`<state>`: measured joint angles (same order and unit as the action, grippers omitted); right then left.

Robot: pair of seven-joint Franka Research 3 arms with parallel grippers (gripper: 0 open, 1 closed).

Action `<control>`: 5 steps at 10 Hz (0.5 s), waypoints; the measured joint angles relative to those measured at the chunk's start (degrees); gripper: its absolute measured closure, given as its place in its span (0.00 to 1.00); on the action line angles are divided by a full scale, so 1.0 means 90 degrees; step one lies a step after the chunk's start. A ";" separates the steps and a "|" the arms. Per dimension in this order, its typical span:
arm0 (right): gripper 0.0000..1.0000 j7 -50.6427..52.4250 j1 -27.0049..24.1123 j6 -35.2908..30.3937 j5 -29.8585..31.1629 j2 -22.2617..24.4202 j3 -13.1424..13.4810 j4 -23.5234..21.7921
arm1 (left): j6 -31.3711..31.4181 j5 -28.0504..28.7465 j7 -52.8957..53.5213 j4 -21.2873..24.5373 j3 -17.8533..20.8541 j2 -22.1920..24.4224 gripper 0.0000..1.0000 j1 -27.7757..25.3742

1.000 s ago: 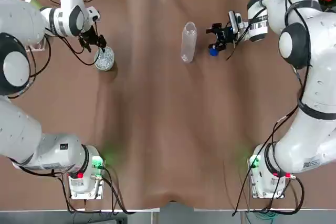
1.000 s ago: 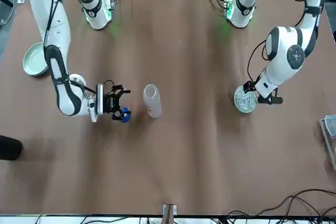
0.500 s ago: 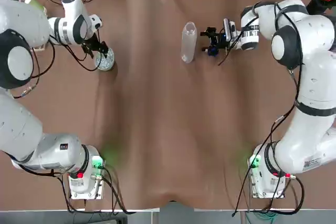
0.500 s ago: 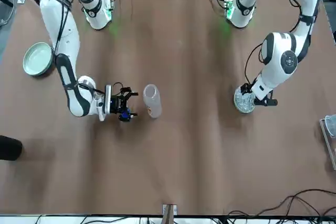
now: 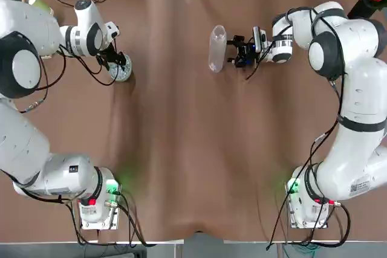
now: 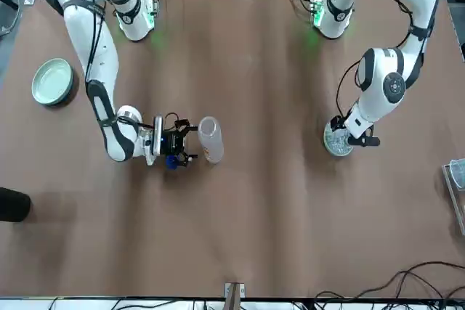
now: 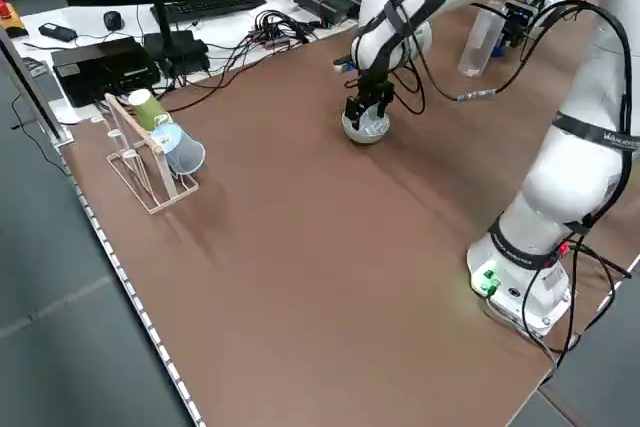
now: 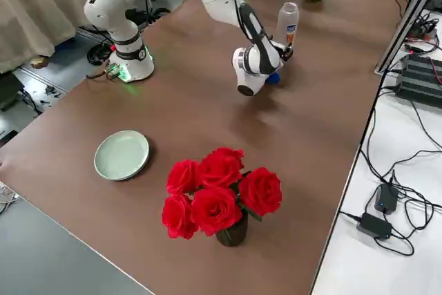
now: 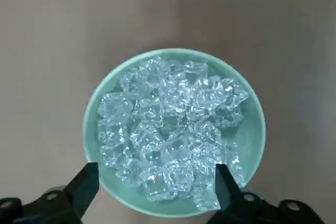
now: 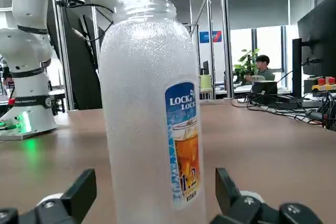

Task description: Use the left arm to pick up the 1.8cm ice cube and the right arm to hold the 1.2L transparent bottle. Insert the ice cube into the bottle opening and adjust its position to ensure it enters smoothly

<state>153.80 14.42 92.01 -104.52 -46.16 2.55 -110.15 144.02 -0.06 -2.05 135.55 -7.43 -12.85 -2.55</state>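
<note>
Ice below one gripper, bottle before the other

The left gripper (image 9: 157, 179) hovers over a bowl (image 9: 257, 145) of ice cubes (image 9: 173, 129), fingers spread; the bottle (image 10: 152, 103) stands upright just ahead of the right gripper's (image 10: 156, 182) parted fingers.

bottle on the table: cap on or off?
Off. In the right wrist view the bottle ends in a bare rimmed mouth, with no cap over it.
</note>
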 joint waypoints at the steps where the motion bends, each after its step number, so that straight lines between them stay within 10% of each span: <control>1: 0.00 0.0074 0.0080 -0.0022 -0.0165 -0.0043 -0.0016 0.0003 | 0.0006 0.0000 0.0000 0.0000 0.0000 -0.0041 0.02 0.0000; 5: 0.00 0.0115 0.0244 -0.0024 -0.0322 -0.0082 -0.0023 0.0015 | 0.0033 0.0126 0.0000 0.0000 -0.0001 -0.0108 0.02 0.0002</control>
<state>154.83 16.61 91.79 -107.42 -46.90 2.34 -110.01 144.32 1.08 -2.06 135.56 -7.44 -13.81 -2.53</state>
